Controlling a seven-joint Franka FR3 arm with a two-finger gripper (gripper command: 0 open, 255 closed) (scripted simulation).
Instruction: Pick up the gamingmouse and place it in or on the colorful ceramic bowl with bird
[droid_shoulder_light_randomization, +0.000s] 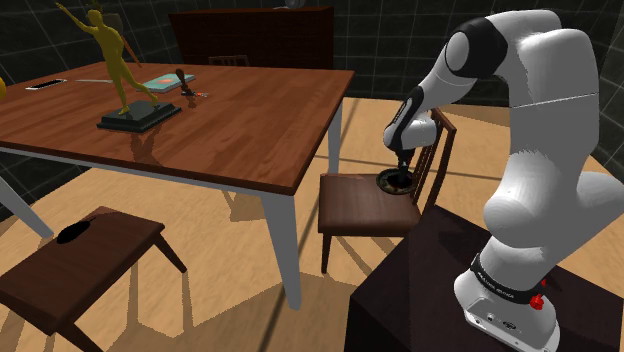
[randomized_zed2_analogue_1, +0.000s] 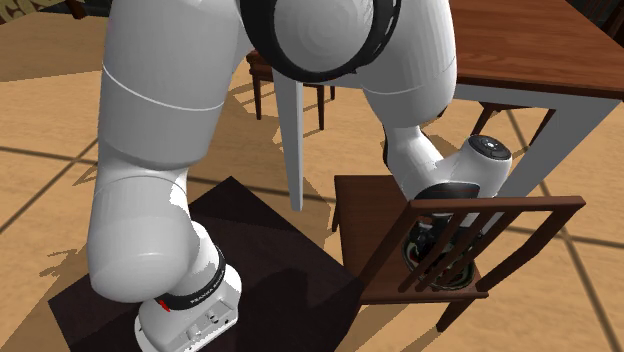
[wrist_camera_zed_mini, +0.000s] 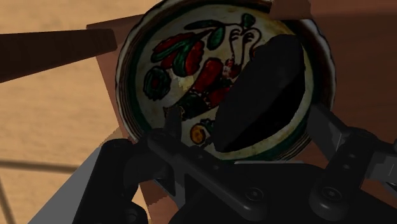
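Release stage of placing. Black mouse (wrist_camera_zed_mini: 264, 89) inside painted bowl (wrist_camera_zed_mini: 137, 70) on chair (droid_shoulder_light_randomization: 360, 205). Gripper (wrist_camera_zed_mini: 245, 119) open astride mouse, no clasp. Next: straight lift clear of bowl, no nudging mouse.

A dining room in a home; a wooden table (droid_shoulder_light_randomization: 230, 130), a wooden chair (droid_shoulder_light_randomization: 350, 208), a dark sideboard (droid_shoulder_light_randomization: 255, 35), wood flooring (droid_shoulder_light_randomization: 220, 265).

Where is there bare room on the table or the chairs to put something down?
The table is bare from the statue to its near corner. The chair seat is bare from the bowl to its front edge. Crowded: behind the statue, and around the gripper over the bowl.
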